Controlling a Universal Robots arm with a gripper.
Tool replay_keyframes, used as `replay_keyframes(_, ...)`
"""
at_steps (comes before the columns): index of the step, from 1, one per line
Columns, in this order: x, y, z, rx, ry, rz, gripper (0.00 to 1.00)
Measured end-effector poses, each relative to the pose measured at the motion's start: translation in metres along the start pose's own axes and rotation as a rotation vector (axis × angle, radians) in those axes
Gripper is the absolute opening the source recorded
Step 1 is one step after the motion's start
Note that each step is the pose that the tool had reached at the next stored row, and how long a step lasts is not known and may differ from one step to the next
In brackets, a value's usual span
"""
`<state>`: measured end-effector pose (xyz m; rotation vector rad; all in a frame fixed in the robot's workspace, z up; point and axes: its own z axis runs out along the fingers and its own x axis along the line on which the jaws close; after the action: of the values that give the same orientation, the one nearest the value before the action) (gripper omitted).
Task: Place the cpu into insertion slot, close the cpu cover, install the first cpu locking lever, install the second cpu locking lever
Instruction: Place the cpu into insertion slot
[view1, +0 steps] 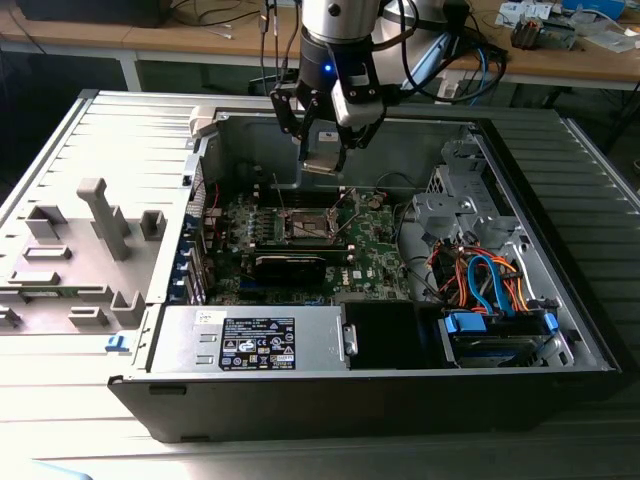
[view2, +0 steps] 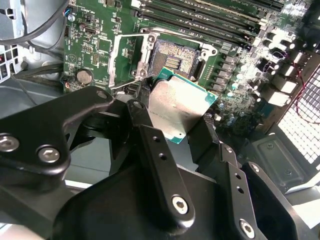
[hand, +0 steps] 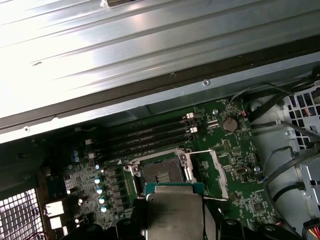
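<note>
Leftmost in the exterior view, a grey plastic fixture (view1: 90, 240) with upright pegs lies on the ribbed table beside the open computer case (view1: 560, 300). Inside the case, the green motherboard (view1: 375, 255) lies flat, with the power supply (view1: 255, 340) along the near wall.

Near the board's middle sits the insertion slot (view1: 308, 225), uncovered, its dark contact field bare in both wrist views (view2: 172, 60) (hand: 162, 175). The cpu cover (view2: 114, 60) (hand: 220, 174) is swung open and stands up at a slant beside the slot, with green board showing through its window.

Above the slot hangs the gripper (view1: 323, 148), its black fingers (view2: 155, 150) clamped narrowly on two opposite edges of the cpu (view1: 322, 160). The chip is square, so it has no long side to speak of. It is held tilted, clear of the board, its grey metal top (view2: 177, 107) turned towards the wrist cameras and its free green edge pointing down at the slot (hand: 175, 215).

Further to the exterior view's right stand a grey metal drive cage (view1: 455, 200) and a tangle of orange and blue cables (view1: 480, 280), well apart from the slot.
</note>
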<state>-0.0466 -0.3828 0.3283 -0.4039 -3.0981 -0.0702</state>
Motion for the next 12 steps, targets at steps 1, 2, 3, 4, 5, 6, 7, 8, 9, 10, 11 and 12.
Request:
replay_keyframes(1,0.0000,0.0000,0.0000,0.0000,-0.0001,0.003,0.55)
replay_keyframes(2,0.0000,0.0000,0.0000,-0.0001,-0.0002,0.005,0.55)
replay_keyframes(3,0.0000,0.0000,0.0000,-0.0001,-0.0003,0.008,0.55)
replay_keyframes(4,0.0000,0.0000,0.0000,-0.0002,-0.0004,0.010,0.55)
replay_keyframes(5,0.0000,0.0000,0.0000,-0.0002,-0.0005,0.012,0.55)
replay_keyframes(6,0.0000,0.0000,0.0000,-0.0002,-0.0006,0.013,0.55)
replay_keyframes(7,0.0000,0.0000,0.0000,-0.0002,-0.0007,0.015,0.55)
replay_keyframes(8,0.0000,0.0000,0.0000,-0.0003,-0.0007,0.016,0.55)
replay_keyframes(9,0.0000,0.0000,0.0000,-0.0003,-0.0007,0.018,0.55)
replay_keyframes(10,0.0000,0.0000,0.0000,-0.0003,-0.0008,0.019,0.55)
replay_keyframes(11,0.0000,0.0000,0.0000,-0.0004,-0.0008,0.020,0.55)
replay_keyframes(12,0.0000,0.0000,0.0000,-0.0004,-0.0009,0.020,0.55)
